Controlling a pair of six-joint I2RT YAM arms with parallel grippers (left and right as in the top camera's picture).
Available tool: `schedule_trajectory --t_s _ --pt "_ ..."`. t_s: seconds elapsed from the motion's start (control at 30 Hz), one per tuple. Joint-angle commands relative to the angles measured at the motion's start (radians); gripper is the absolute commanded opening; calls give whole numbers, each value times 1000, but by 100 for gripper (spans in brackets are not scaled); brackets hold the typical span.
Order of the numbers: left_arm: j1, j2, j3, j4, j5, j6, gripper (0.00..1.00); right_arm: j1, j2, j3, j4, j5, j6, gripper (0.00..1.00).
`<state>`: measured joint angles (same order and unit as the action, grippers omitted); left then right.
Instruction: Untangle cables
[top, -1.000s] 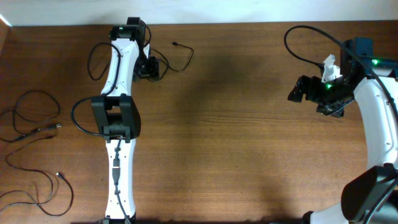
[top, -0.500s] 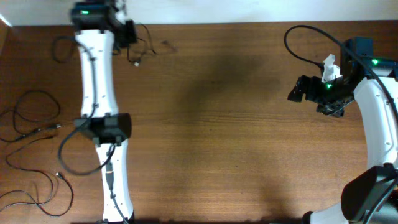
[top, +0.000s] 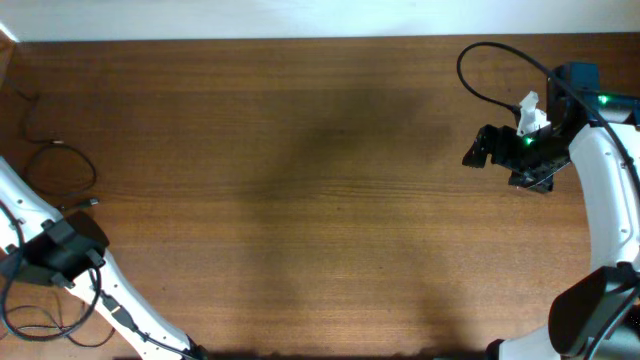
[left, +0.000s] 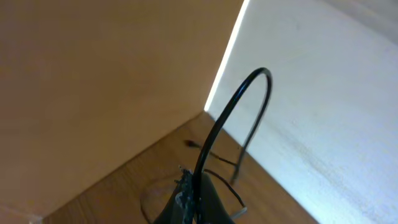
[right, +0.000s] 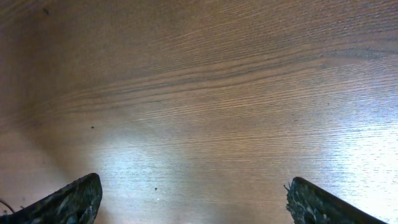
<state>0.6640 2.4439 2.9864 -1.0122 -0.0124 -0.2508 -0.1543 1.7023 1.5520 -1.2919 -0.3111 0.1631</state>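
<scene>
Left gripper: clamped on a cable, likely to be separated from the loose cables at 9 o'clock.
Right gripper: spread wide at 3 o'clock, nothing held.

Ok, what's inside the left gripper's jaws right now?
A black cable is pinched in the shut left gripper and arches up out of it. The gripped stretch itself is covered by the gripper, so how much is caught cannot be seen.

Overhead straight down; right wrist close over table; left wrist faces wall
</scene>
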Motion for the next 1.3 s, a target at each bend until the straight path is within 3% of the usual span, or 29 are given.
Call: schedule_trajectory --t_s 0.0,0.03,0.07,0.1,0.27,0.37,0.5,0.6,0.7,0.83,1.03,1.17,1.23,1.27 --pt "-16 -3 -200 38 14 -14 0 5 -11 -4 3 5 13 96" --pt "-21 -3 -292 54 17 -14 20 5 -11 -4 6 5 13 96" --pt "-23 -3 -338 46 17 -14 82 5 -11 -4 8 5 13 96" --pt "-23 -3 -362 -3 17 -15 99 5 -11 -4 9 5 13 96" --pt "-23 -115 -338 -115 82 -52 99 5 -11 -4 9 5 13 96" --pt "-46 -324 -338 -248 155 -51 99 5 -15 6 1 5 -3 95" --pt "-236 -526 -338 -452 155 45 99 61 -101 133 -71 10 -48 97" --pt "-451 -559 -338 -584 155 184 99 111 -217 192 -122 10 -52 99" --pt "-578 -558 -339 -674 155 192 99 108 -324 195 -168 9 -51 99" --pt "-629 -558 -339 -676 155 192 99 108 -418 195 -225 36 -55 99" --pt "-629 -558 -339 -676 154 192 99 108 -410 195 -273 1 -51 99" --pt "-629 -558 -339 -676 154 192 99 108 -407 195 -351 80 -59 99" --pt "-629 -558 -339 -676 154 192 99 108 -414 182 -315 85 -60 99" --pt "-629 -558 -339 -676 155 192 99 109 -460 140 -211 84 -60 99"
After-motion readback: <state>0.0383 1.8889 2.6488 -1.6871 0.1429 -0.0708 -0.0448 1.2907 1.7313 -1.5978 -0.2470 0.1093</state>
